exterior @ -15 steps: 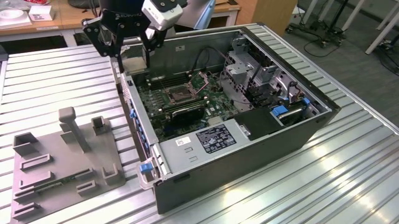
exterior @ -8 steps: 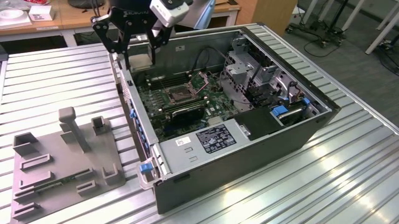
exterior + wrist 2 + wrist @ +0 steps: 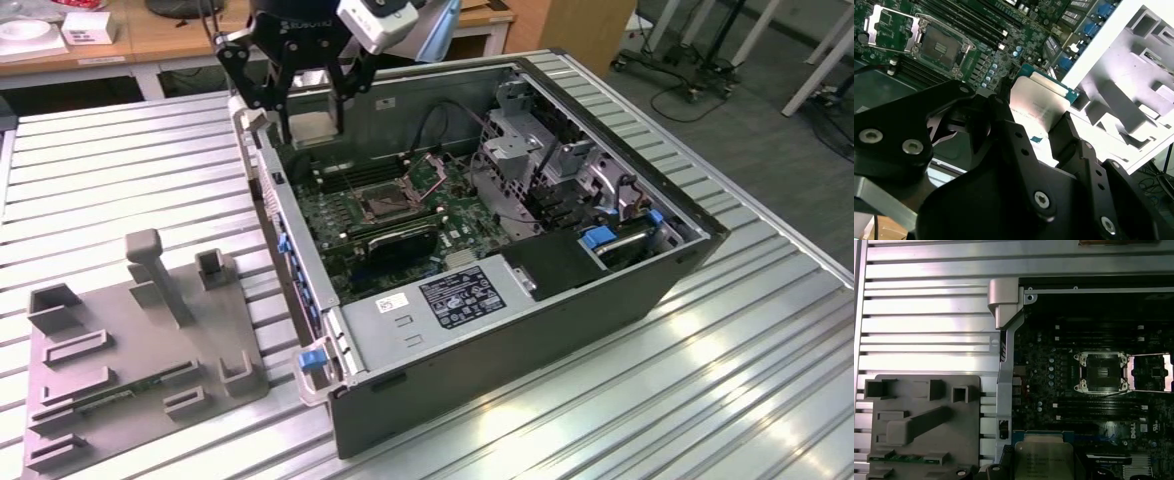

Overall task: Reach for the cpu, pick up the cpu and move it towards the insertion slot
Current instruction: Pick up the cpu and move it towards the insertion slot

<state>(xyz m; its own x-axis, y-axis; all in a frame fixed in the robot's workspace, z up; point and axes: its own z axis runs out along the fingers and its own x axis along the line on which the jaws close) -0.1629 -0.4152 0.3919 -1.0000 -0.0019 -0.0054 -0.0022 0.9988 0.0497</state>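
Fingers: the black fingers (image 3: 1019, 145) are clamped on the cpu, one on each side of it, as the second wrist view shows.
Gripper: the gripper (image 3: 306, 112) hangs over the far corner of the open computer case (image 3: 574, 300), at the exterior view's left wall of it.
Cpu: the cpu (image 3: 1035, 107) sits between the fingers, silvery top showing, lifted clear of the board; in the first wrist view it (image 3: 1044, 459) hangs beside the case wall.
Insertion slot: the insertion slot (image 3: 378, 205) lies open on the green motherboard (image 3: 400, 240), its metal frame flipped back, well apart from the held chip; both wrist views show it (image 3: 1102, 371).
Fixture plate: the grey fixture plate (image 3: 127, 340) rests on the ribbed metal table (image 3: 120, 170), to the exterior view's left of the case.
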